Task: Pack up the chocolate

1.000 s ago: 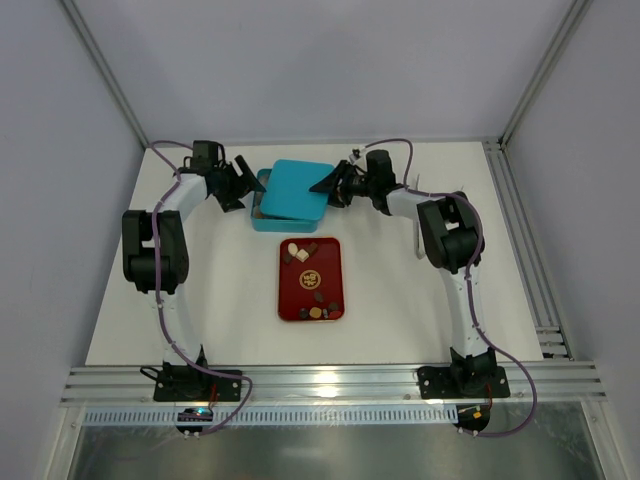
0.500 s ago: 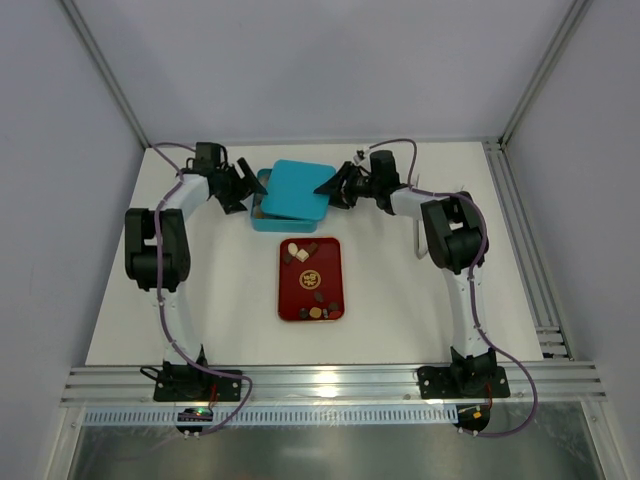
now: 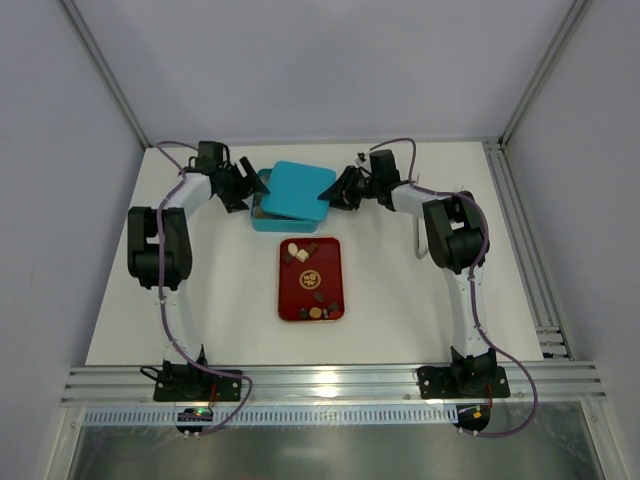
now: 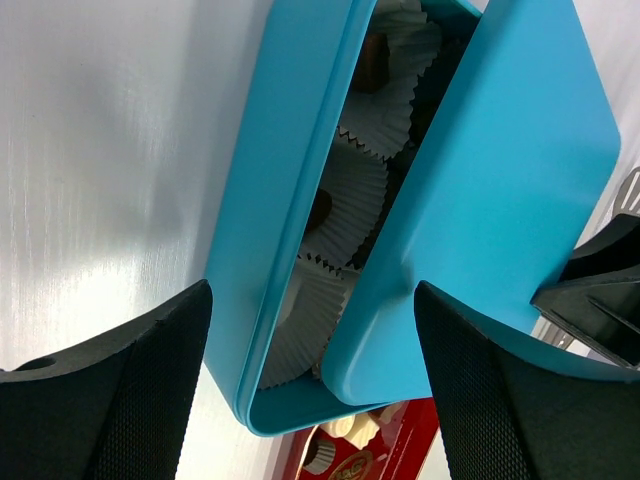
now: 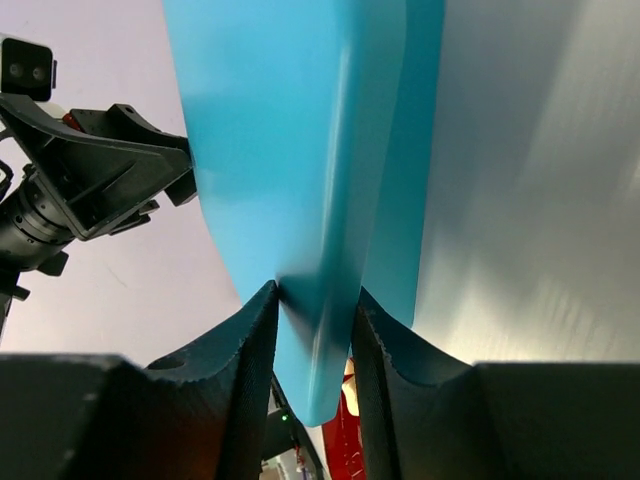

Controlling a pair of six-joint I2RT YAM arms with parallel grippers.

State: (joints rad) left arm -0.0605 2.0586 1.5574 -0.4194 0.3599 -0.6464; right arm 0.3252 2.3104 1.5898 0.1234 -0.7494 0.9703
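Now the lid (image 3: 298,188) sits tilted over the teal tin (image 3: 257,214), nudged a little to the right of where it was a second ago.
On your left, the left gripper (image 3: 244,184) has crept slightly nearer the tin; its jaws stand wide, straddling the tin's corner and holding nothing. Through the gap under the lid you can see white paper cups (image 4: 352,196), two of them with a dark chocolate (image 4: 371,62) inside. Most of the chocolate lies loose on the red tray (image 3: 284,290), just in front of the tin, as before. On your right, the right gripper (image 5: 312,320) is clamped narrow on the lid's edge and has drawn back a touch.
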